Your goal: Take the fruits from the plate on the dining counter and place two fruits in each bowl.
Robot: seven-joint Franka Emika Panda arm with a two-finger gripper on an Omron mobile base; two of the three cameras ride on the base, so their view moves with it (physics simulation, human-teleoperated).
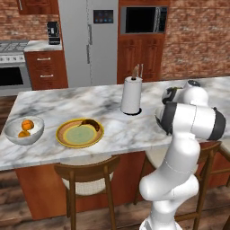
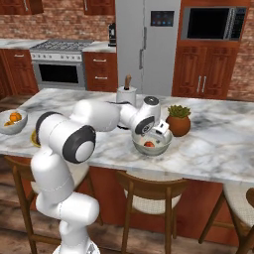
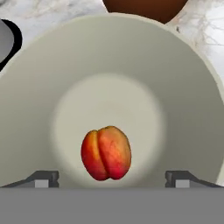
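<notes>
My gripper (image 3: 111, 180) hangs open just over the grey bowl (image 3: 175, 87), its fingertips (image 3: 41, 179) wide apart. A reddish fruit (image 3: 106, 153) lies loose on the bowl's floor between them, touching neither. From the right base, the gripper (image 2: 150, 138) dips into this bowl (image 2: 166, 144) on the dining counter (image 2: 213, 144), with the reddish fruit (image 2: 149, 144) inside. At the counter's left end the whitish bowl (image 1: 24, 130) holds two orange fruits (image 1: 27, 124). The yellow plate (image 1: 80, 134) beside it carries one dark brownish fruit (image 1: 93, 123) at its far right rim.
A paper towel roll (image 1: 131, 94) stands upright between the plate and my arm. A potted plant (image 2: 178, 120) in a brown pot sits just right of the grey bowl. Wooden stools (image 1: 87, 177) line the counter's near side.
</notes>
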